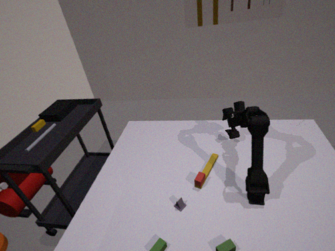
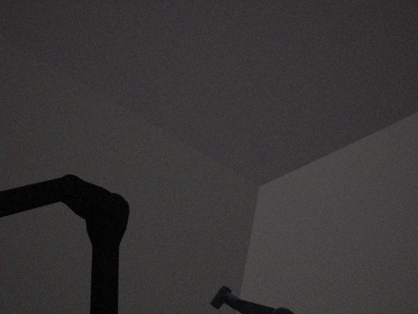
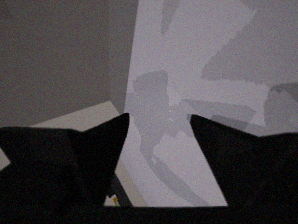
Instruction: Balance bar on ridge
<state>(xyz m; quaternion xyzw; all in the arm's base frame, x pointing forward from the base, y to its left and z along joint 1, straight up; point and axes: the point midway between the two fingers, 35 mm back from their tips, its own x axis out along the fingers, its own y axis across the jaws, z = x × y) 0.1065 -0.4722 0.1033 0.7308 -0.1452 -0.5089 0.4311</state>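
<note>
The yellow bar point(image 1: 210, 164) lies flat on the white table, with a red block point(image 1: 199, 179) on its near end. The small grey ridge point(image 1: 180, 205) stands on the table in front of the bar, apart from it. My gripper point(image 1: 228, 124) point(image 3: 159, 116) is open and empty. It is raised above the far part of the table, beyond the bar and to its right. The wrist view shows bare table and arm shadows between the fingers, not the bar or the ridge. The exterior view shows only part of the arm, against the dark room.
Two green blocks point(image 1: 158, 248) point(image 1: 225, 248) lie near the front of the table point(image 1: 128, 181), apart from the ridge. A dark cart point(image 1: 14, 153) stands left of the table, with a red cylinder point(image 1: 20, 193) low on it. The table's left and far edges show.
</note>
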